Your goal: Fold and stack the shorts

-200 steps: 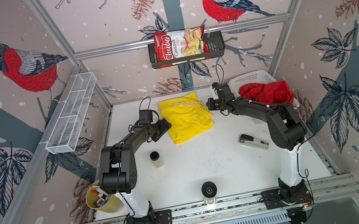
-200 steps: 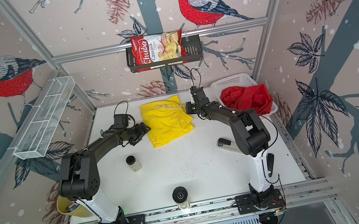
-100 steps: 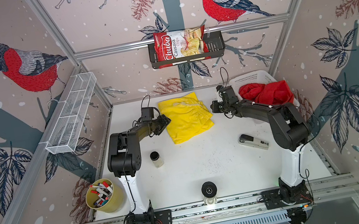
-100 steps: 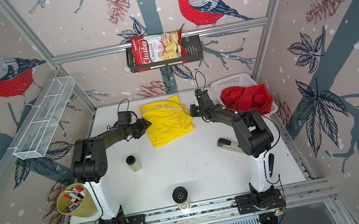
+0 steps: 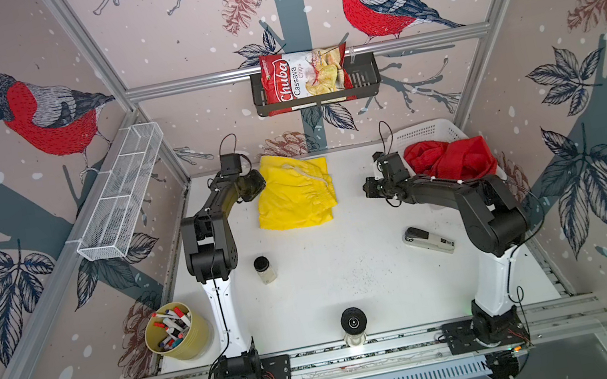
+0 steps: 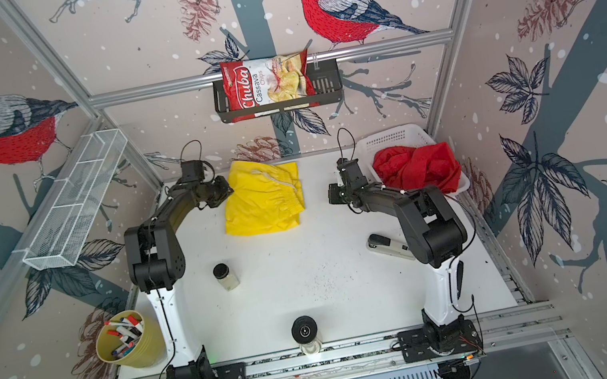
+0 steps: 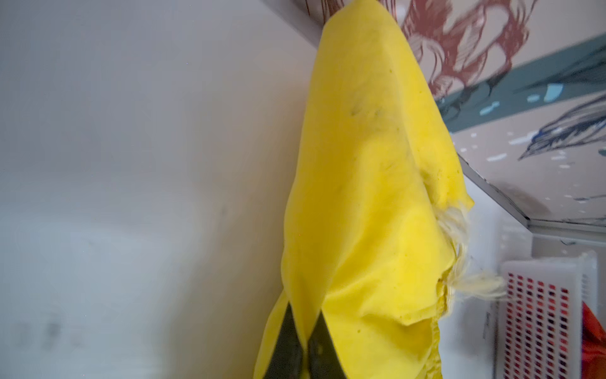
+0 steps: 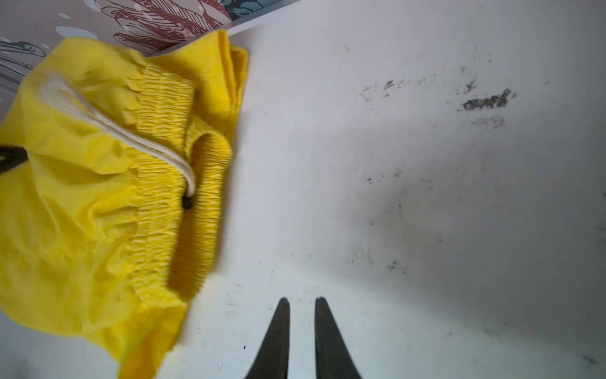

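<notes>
Most likely to go wrong first: losing the bright yellow cloth shorts (image 5: 294, 194) out of the pinch. Clamped only on a thin edge fold at the left side of the cloth, so liable to slip free under a quick lift or a hard pull (slick-looking fabric, judging by appearance alone). Also at risk: dragging the whole heap toward the left edge of the white table (image 5: 349, 267) instead of folding it over, with nothing pinning the opposite side. Could also snag the white drawstring (image 8: 131, 137), lying loose across the elastic waistband. Little room for error toward the back wall, given the shorts' place near the far edge of the table, left of its middle.

Left gripper (image 7: 305, 315): fingers (image 7: 285, 338) pressed together, yellow cloth nipped between the tips in the left wrist view; at the cloth's left edge in both top views. Right gripper (image 8: 301, 300): fingers parted by a narrow slit, holding nothing, touching nothing as far as can be told, over bare table near the waistband side of the yellow shorts but apart from it. Red cloth shorts (image 5: 450, 160) bunched and unfolded in the white plastic lattice basket (image 5: 427, 133) at the far right corner, not yet dealt with.
</notes>
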Controlling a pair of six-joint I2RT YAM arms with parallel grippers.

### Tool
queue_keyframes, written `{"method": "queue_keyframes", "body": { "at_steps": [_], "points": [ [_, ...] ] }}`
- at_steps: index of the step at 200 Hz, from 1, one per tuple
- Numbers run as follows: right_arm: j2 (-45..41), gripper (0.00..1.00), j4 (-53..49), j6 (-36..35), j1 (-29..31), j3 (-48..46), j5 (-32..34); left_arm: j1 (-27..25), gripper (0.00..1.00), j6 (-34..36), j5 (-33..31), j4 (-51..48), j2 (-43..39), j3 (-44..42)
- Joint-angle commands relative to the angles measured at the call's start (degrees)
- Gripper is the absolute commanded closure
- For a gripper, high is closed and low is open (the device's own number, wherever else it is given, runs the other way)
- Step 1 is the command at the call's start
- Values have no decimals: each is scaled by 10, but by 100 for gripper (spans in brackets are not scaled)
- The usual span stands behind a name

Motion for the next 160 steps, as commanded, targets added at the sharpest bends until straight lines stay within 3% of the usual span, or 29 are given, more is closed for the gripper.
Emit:
{"method": "queue_keyframes", "body": {
  "at_steps": [1, 28, 75, 113, 160],
  "points": [
    [-1, 82, 22, 2, -5, -3, -12, 39, 100, 101, -47, -190, 55, 98],
    [11, 82, 29, 7, -11, -1, -27, 70, 100, 169, -144, -316, 140, 248],
    [28, 82, 37, 9, -18, 0, -34, 112, 100, 198, -400, -299, 135, 259],
    [55, 83, 46, 25, -23, -2, -56, 127, 100, 196, -498, -286, 142, 280],
    [75, 83, 49, 30, -25, 5, -63, 127, 100, 220, -571, -245, 162, 310]
  ]
}}
